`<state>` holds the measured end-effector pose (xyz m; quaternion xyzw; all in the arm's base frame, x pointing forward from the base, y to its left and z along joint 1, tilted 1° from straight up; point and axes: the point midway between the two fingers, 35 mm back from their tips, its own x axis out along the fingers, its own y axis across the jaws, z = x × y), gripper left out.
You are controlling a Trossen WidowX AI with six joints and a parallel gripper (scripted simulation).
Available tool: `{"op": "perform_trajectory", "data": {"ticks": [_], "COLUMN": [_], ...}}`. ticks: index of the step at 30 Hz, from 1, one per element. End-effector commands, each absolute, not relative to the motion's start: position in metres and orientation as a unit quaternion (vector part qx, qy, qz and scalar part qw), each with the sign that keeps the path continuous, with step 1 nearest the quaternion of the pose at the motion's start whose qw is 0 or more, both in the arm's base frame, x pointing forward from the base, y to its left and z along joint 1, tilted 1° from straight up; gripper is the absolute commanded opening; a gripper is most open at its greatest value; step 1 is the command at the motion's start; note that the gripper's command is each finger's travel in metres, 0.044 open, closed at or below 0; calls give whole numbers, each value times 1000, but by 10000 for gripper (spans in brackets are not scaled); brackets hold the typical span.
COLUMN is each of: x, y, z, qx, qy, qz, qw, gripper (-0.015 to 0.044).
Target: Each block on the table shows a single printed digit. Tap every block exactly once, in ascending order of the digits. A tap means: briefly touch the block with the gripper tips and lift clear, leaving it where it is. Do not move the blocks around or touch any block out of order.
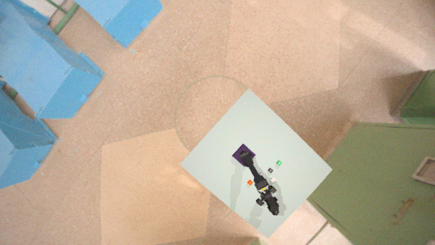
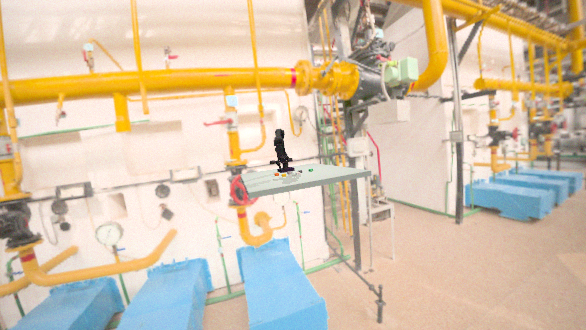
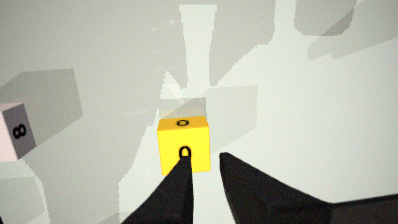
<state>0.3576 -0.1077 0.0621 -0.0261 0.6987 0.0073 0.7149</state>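
Note:
A yellow block (image 3: 197,145) (image 1: 263,189) (image 2: 283,175) showing digit 0 sits just below my gripper (image 3: 205,162). The fingers are close together with a narrow gap, narrower than the block looks. The left fingertip overlaps the block's front face in the wrist view; nothing is seen held, and contact is unclear. A pale pink block (image 3: 19,131) (image 1: 273,180) with an 8 is at the left edge of the wrist view. An orange block (image 1: 249,183) (image 2: 276,174), a dark grey block (image 1: 270,171) and a green block (image 1: 279,162) (image 2: 310,170) have no readable digits.
The blocks stand on a pale table (image 1: 223,148) (image 2: 340,175). The arm base is on a purple square (image 1: 237,155). The arm reaches over the blocks and partly hides another pinkish block (image 1: 260,174). Arm shadows fall around the yellow block.

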Motion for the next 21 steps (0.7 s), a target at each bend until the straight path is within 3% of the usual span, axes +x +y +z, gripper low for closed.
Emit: {"op": "perform_trajectory", "data": {"ticks": [1, 21], "x": [357, 357], "y": [-108, -108], "z": [60, 40], "qx": [-27, -27], "qy": [698, 698], "qz": [8, 8], "qw": [715, 715], "gripper": [20, 20]}}
